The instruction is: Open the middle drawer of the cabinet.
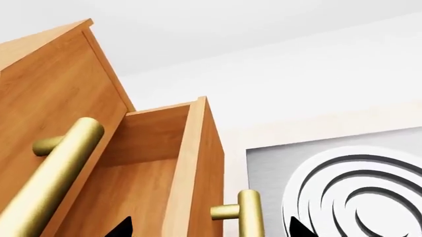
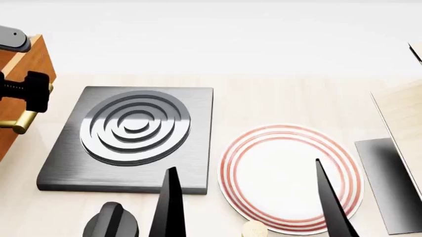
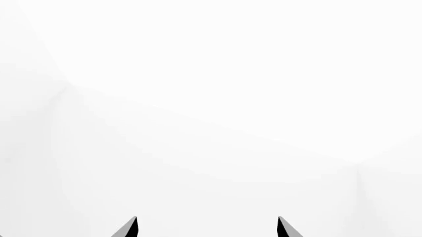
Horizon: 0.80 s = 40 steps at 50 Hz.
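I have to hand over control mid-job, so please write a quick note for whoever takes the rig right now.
Left gripper: open, fingertips either side of the brass handle, not clamped on it.
Right gripper: open, empty, facing blank white background in its wrist view.
The cabinet is at the head view's far left, beside the stove plate.
Done: one drawer, seemingly the middle drawer, stands out from the cabinet front with its inside showing.
Left: check that it is the middle one and out far enough, since the pictures cannot settle either. Then probably back the left gripper off the handle.
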{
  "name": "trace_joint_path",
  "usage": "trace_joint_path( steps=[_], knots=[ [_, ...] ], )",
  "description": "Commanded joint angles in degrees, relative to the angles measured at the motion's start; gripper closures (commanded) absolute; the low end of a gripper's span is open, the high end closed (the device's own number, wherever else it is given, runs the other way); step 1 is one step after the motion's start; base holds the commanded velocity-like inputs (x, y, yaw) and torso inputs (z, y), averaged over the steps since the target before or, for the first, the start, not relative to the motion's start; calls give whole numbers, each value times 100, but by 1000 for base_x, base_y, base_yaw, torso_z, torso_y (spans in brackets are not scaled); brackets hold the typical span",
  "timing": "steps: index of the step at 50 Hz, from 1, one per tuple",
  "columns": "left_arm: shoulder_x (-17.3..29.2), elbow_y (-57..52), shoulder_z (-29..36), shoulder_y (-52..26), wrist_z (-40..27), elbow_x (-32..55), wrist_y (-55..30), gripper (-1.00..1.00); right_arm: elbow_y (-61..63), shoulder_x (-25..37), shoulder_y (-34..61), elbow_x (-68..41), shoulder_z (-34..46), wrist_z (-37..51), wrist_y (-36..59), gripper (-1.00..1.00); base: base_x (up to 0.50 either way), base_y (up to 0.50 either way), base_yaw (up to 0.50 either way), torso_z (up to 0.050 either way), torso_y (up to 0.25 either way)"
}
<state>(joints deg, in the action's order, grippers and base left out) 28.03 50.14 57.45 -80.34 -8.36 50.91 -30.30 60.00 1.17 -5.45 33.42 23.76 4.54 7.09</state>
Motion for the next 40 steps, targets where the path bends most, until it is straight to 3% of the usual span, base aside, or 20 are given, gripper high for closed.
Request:
trace_joint_path(
  steps=[1, 40],
  knots=[
    [-250, 352, -143, 4, 188, -175, 99, -100, 0, -115, 8, 119, -121, -163, -12, -100, 0, 0, 0, 0, 0],
    [-986, 2132, -137, -169, 702, -438, 674, -100, 0, -115, 33, 146, -98, -181, 49, -100, 0, 0, 0, 0, 0]
  ],
)
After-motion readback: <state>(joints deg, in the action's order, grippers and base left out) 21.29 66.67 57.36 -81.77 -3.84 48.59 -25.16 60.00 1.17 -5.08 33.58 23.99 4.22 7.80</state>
